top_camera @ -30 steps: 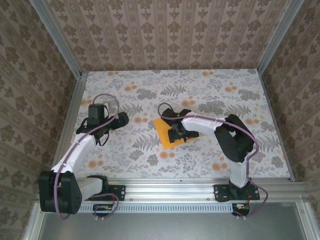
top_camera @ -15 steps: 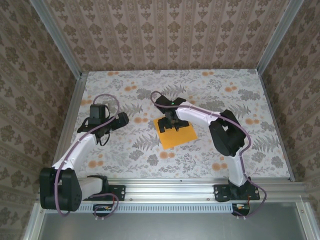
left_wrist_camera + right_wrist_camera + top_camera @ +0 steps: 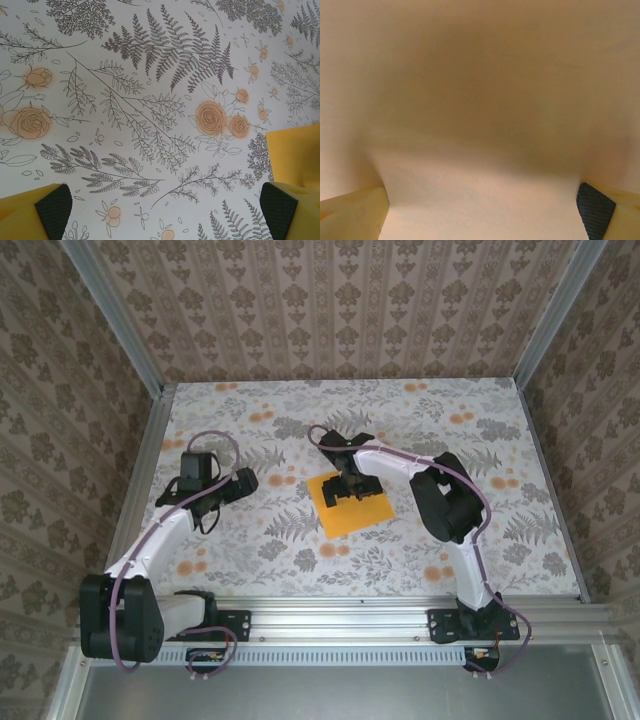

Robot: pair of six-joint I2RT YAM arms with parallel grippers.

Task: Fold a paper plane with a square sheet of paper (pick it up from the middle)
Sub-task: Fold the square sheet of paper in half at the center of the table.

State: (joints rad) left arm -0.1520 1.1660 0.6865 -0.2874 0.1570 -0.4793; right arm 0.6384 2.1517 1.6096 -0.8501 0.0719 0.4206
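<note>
The table (image 3: 500,540), covered in a grey fern and orange rose print, carries everything. From above, the right arm (image 3: 400,464) stretches left across its middle, and the left arm (image 3: 160,536) angles up the left side.

The square sheet of paper (image 3: 348,518) lies flat near the table's centre, turned slightly askew. The right claw (image 3: 350,488) sits over its far half, and the left claw (image 3: 243,483) stands well apart to the left, over bare print.

The left wrist camera adds one corner of the sheet (image 3: 292,145) at its right edge, with the left claw (image 3: 165,207) spread wide and holding nothing.

The right wrist camera looks so closely at the paper (image 3: 480,100) that it is a soft orange blur. The right claw (image 3: 475,215) is also at full spread, nothing pinched between its pads (image 3: 594,216). Whether the tips touch the sheet cannot be told.
</note>
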